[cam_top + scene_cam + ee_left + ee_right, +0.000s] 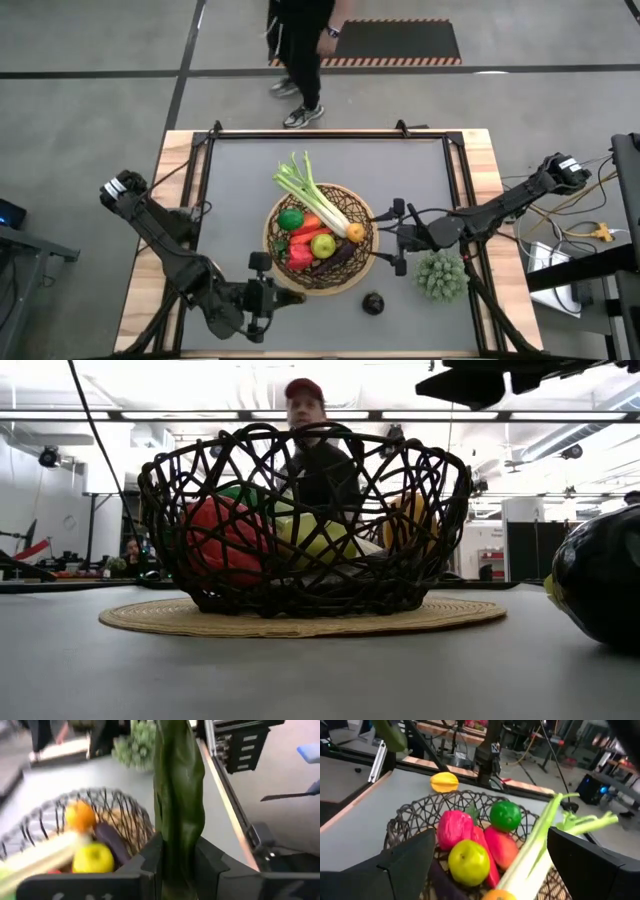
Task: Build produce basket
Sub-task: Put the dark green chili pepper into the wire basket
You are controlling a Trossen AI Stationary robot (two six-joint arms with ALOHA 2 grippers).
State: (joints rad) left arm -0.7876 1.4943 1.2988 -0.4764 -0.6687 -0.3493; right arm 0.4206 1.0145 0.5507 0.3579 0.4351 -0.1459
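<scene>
Grey floor with a striped mat lies beyond the table (230,160), and a person (300,50) in dark clothes stands at its far edge; on my screens the grey table top sits framed in pale wood.

My left gripper (262,297) hangs over the near edge of the table, just short of the basket (275,238); its fingers (145,857) are closed tight on a long green chili (178,805), which stands up between them in the left wrist view; a small yellow star fruit lies on the table near that gripper, as the right wrist view shows it beyond the basket's far rim.

My right gripper (397,236) is held just beside the basket's right rim, fingers spread wide with nothing between them.

Outward from both, the basket sits at the table's middle on a flat tan mat (300,622); it holds a green lime (290,220), a yellow-green apple-like fruit (322,245), red peppers (299,255), a carrot (308,226), a dark eggplant (342,256) and a small orange fruit (355,233) at the right rim; the leek (312,195) lies slantwise across the pile, its green leaves reaching out over the far-left rim.

Near the front right of the basket a dark round fruit (373,303) rests on the table, apart from it; a pale green succulent-like plant (441,275) sits further right, near the right arm.
</scene>
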